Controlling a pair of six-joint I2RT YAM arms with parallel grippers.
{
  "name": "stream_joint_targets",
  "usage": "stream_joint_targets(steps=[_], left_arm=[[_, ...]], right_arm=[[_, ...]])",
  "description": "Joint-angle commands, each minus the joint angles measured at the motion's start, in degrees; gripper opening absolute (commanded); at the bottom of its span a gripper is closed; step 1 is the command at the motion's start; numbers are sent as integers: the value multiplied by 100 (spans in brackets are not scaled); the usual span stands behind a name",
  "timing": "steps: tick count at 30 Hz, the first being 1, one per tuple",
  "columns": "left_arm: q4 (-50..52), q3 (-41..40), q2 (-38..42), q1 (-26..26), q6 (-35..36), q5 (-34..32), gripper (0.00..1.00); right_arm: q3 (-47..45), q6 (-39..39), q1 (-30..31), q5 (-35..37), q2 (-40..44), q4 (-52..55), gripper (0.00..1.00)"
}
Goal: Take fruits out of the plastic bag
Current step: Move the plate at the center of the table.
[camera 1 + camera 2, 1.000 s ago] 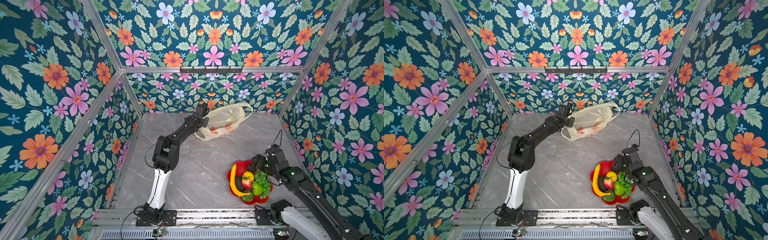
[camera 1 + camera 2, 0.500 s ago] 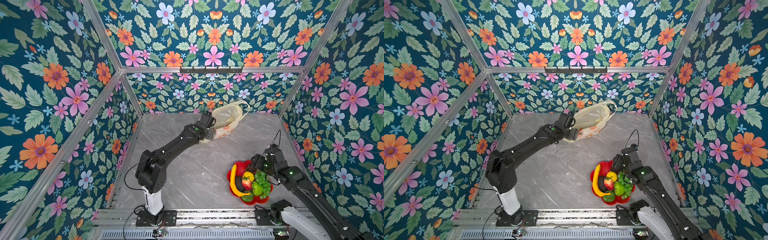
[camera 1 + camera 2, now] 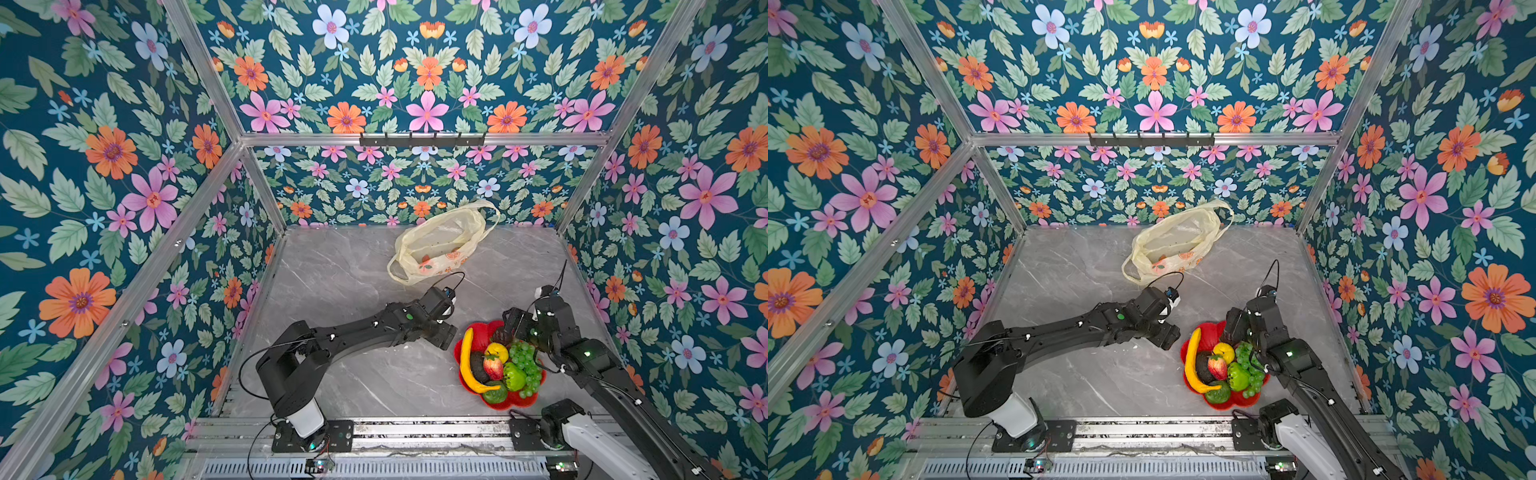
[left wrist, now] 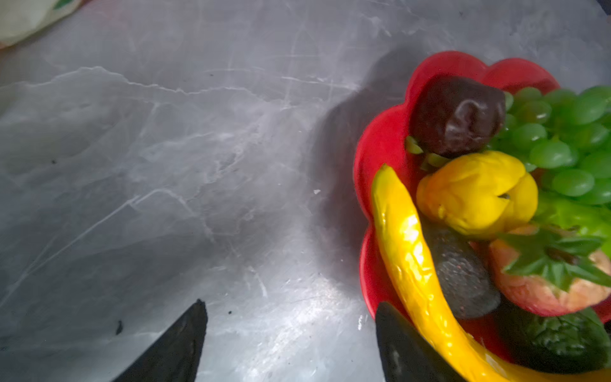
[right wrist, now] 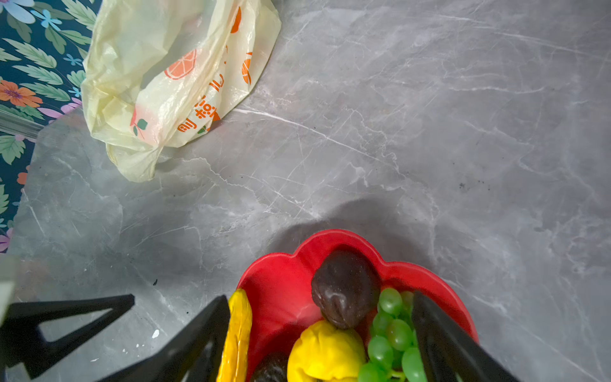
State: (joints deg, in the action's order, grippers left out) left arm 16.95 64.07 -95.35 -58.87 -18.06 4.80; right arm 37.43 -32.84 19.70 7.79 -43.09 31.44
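We are holding our left claw (image 4: 290, 307) and right claw (image 5: 319, 297) wide and empty at the red flower-shaped plate (image 5: 281, 274) of small toy fruits (image 4: 476, 195), well apart from the crinkly pale-yellow plastic bag (image 3: 440, 241).

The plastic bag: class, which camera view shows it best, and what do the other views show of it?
The right wrist view: the plastic bag lies close up, its orange slices and orange characters clear. Both top views show it whole but small and distant. The left wrist view catches only a pale edge.

A grey marble-look tabletop (image 3: 353, 299) is shown. A crumpled plastic bag (image 3: 440, 243) is laid at its far edge, a red plate (image 3: 519, 403) nearer the front.
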Motion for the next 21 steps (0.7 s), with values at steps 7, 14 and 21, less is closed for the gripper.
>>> stream_joint_targets(steps=[7, 14, 21], left_arm=[[-280, 70, -367, -268, -365, 226, 68], [-209, 107, -533, -301, -417, 244, 56], [-234, 204, -738, -349, -469, 425, 44]], right_arm=[[-148, 111, 3, 146, 89, -235, 89], [-192, 111, -2, 153, 116, -250, 89], [-224, 78, 3, 152, 40, -274, 89]])
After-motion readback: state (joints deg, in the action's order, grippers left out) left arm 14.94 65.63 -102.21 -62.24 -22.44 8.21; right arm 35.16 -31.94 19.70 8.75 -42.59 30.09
